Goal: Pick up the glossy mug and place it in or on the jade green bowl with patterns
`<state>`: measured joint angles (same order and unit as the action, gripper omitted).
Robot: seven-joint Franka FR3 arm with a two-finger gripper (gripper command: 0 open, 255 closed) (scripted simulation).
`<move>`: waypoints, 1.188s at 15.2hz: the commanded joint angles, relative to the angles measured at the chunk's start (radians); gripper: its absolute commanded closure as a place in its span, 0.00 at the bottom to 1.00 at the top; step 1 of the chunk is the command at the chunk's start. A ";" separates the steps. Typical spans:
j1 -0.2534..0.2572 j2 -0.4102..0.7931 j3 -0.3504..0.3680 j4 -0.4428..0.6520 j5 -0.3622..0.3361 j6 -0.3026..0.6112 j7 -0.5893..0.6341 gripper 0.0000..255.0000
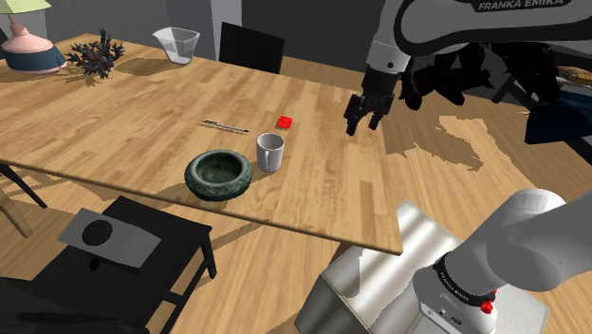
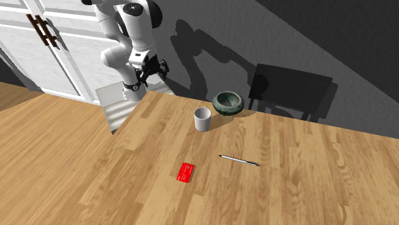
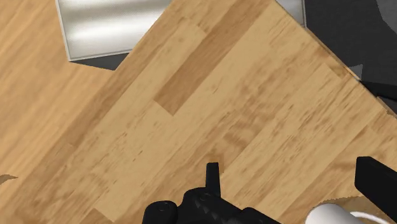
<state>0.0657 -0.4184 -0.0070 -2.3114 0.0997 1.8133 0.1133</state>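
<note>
Mid-frame, the mug [image 1: 270, 152] is judged light, rigid and slippery, best gripped over its rim by the open hand [image 1: 363, 125].

- Wooden table [image 1: 114, 123], light plank grain.
- White mug [image 1: 270, 152] upright, just beside the dark green bowl [image 1: 219, 176], near the table's edge.
- Pen [image 1: 225, 125] and red card [image 1: 285, 121] lie flat, apart.
- Far end: clear cup [image 1: 176, 44], spiky dark plant [image 1: 95, 57], pink lamp base [image 1: 30, 49].
</note>
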 commanded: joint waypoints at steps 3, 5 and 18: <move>0.018 0.154 0.027 0.082 0.010 0.074 0.027 0.00; 0.025 0.230 0.037 0.130 0.011 0.102 0.039 0.00; 0.076 0.739 0.080 0.579 -0.025 0.163 0.123 0.00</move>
<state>0.1388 0.2687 0.0724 -1.7855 0.0796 1.9768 0.2331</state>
